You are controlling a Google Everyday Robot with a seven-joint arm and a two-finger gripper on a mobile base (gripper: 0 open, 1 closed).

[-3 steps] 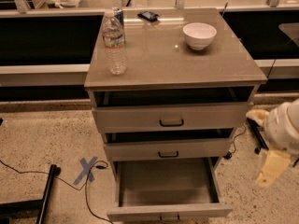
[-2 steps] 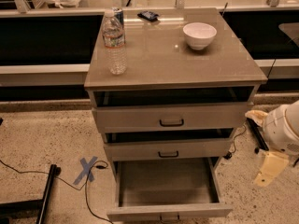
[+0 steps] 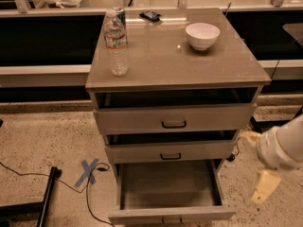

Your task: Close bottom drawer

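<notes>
Low on the grey-beige cabinet [image 3: 246,74], the bottom drawer [image 3: 168,186] is seen pulled far out toward the camera, with its slim front panel at the lower edge of the view. To the right of it, the gripper [image 3: 255,167] is held near the cabinet's side, above the floor, with its two pale fingers [image 3: 264,186] spread wide and nothing grasped between them. A water bottle [image 3: 116,44] and a white bowl [image 3: 202,35] are set well apart on the cabinet top.
</notes>
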